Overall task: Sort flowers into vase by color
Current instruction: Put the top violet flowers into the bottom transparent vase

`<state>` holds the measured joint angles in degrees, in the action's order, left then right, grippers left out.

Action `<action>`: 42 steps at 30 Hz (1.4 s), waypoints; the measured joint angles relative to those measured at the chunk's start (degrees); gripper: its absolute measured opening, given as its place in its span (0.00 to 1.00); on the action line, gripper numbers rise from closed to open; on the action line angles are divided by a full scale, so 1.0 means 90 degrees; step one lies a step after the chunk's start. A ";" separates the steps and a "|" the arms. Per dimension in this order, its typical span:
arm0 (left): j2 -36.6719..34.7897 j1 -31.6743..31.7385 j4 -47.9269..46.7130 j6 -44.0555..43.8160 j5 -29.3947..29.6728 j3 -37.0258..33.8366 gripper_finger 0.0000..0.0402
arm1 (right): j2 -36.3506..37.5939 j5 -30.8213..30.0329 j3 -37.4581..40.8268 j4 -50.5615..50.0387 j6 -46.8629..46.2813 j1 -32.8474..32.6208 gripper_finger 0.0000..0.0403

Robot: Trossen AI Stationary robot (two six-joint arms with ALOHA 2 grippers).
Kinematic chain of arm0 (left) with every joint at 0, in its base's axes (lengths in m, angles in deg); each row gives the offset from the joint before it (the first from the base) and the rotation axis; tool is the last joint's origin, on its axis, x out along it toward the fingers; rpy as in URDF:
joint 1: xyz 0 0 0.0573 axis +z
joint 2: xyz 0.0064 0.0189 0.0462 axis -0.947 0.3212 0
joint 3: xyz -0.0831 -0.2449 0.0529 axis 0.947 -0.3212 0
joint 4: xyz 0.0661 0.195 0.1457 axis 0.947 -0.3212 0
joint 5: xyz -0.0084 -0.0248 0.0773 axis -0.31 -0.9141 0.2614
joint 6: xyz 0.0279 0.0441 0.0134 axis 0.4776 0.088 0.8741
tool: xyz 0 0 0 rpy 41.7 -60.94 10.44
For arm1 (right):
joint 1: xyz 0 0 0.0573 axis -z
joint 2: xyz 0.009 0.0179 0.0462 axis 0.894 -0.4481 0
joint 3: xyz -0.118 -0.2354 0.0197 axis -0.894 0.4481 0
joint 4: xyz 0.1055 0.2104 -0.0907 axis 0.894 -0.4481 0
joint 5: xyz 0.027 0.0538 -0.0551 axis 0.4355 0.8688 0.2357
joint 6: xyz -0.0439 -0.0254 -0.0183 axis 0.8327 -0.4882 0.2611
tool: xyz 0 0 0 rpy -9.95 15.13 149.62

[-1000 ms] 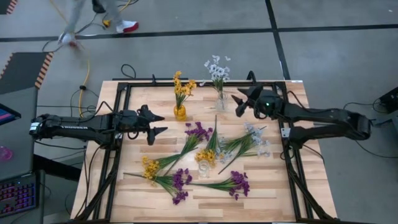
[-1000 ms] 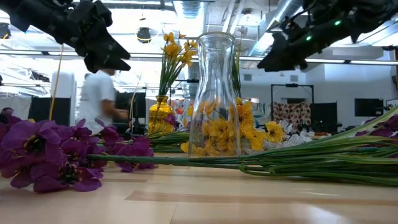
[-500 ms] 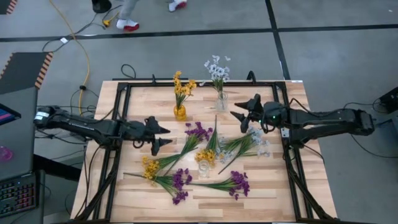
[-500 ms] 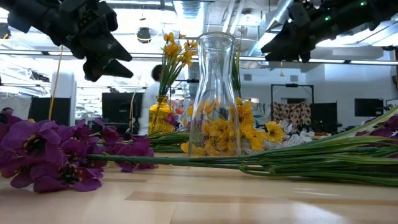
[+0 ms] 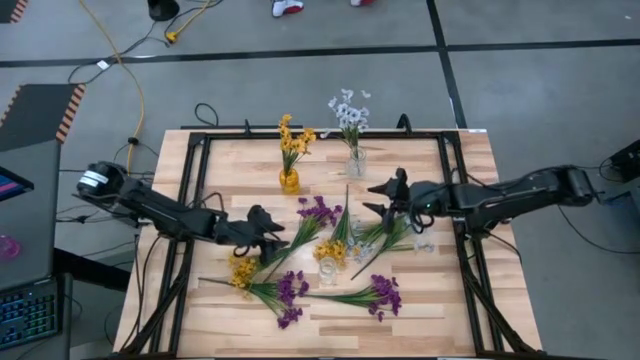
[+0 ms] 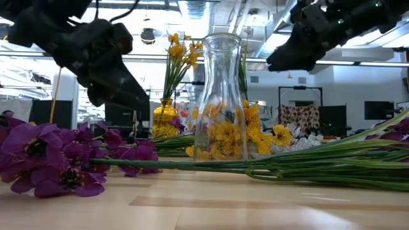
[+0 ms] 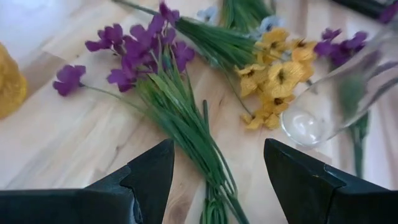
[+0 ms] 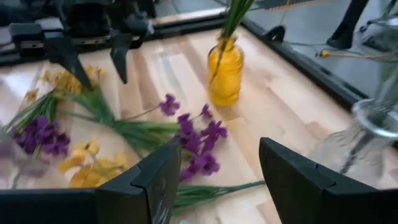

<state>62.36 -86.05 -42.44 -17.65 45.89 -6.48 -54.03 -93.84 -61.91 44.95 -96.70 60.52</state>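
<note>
The left gripper (image 5: 275, 230) hangs with fingers spread, empty, over the green stems of a purple sprig (image 5: 318, 211). The right gripper (image 5: 378, 198) is likewise spread and empty, near the pale sprigs (image 5: 415, 222) beside an empty glass vase (image 5: 329, 270).

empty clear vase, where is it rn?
High view: the empty clear vase stands near the table's middle, among the loose flowers, beside a yellow sprig. The yellow vase sits farther back.
</note>
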 joint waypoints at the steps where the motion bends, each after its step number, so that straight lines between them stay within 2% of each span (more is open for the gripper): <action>1: 0.0157 0.0000 0.0006 -0.0009 0.0001 0.0088 0.59 | -0.0066 -0.0001 0.0001 0.0003 -0.0064 -0.0052 0.61; 8: 0.1361 0.0002 -0.0030 0.0144 0.0378 0.0888 0.59 | -0.0578 -0.0002 0.0001 0.0004 -0.0631 -0.0333 0.61; 11: 0.1780 0.0029 -0.0410 0.0072 0.0639 0.1252 0.59 | -0.0804 -0.0002 0.0001 0.0012 -0.0696 -0.0445 0.61; 18: 0.2437 0.0134 -0.1293 -0.0353 0.0807 0.1854 0.59 | -0.1260 -0.0003 0.0001 0.0011 -0.0696 -0.0662 0.61; 24: 0.2541 0.0189 -0.1310 -0.0499 0.0926 0.1927 0.58 | -0.1563 -0.0004 0.0001 0.0011 -0.0696 -0.0808 0.61; 31: 0.2541 0.0206 -0.1425 -0.0765 0.0728 0.1925 0.51 | -0.1660 -0.0004 -0.0001 0.0018 -0.0694 -0.0893 0.61; 37: 0.2541 0.0240 -0.1439 -0.0777 0.0442 0.1925 0.42 | -0.1648 -0.0004 -0.0001 0.0019 -0.0694 -0.0893 0.61; 42: 0.2541 0.0255 -0.1434 -0.0793 0.0425 0.1925 0.31 | -0.1648 -0.0007 -0.0001 0.0018 -0.0691 -0.0893 0.61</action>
<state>85.23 -83.76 -55.35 -24.79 49.71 10.84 -68.86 -93.90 -61.93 45.12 -102.92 52.48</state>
